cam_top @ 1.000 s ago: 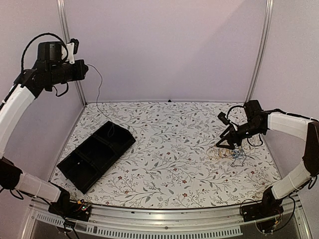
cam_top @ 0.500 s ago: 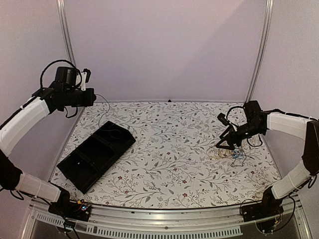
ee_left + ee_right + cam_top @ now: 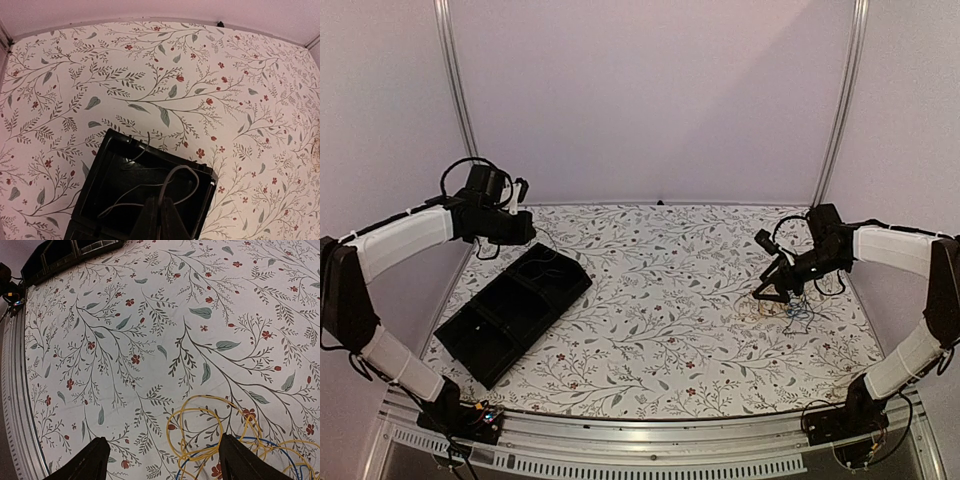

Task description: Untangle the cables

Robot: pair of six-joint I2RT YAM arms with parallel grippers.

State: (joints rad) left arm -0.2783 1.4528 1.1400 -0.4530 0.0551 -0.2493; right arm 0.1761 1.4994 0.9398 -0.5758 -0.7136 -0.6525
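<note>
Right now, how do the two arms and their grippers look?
The left arm and the right arm have white links, black joints and thick black cable loops. The left gripper and the right gripper are black, with wedge-shaped fingers.

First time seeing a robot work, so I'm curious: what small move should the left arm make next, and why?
Probably open the left gripper. Its jaws are shut on a thin cable whose loop hangs inside the end compartment of the black tray, so letting go should drop it there.
</note>
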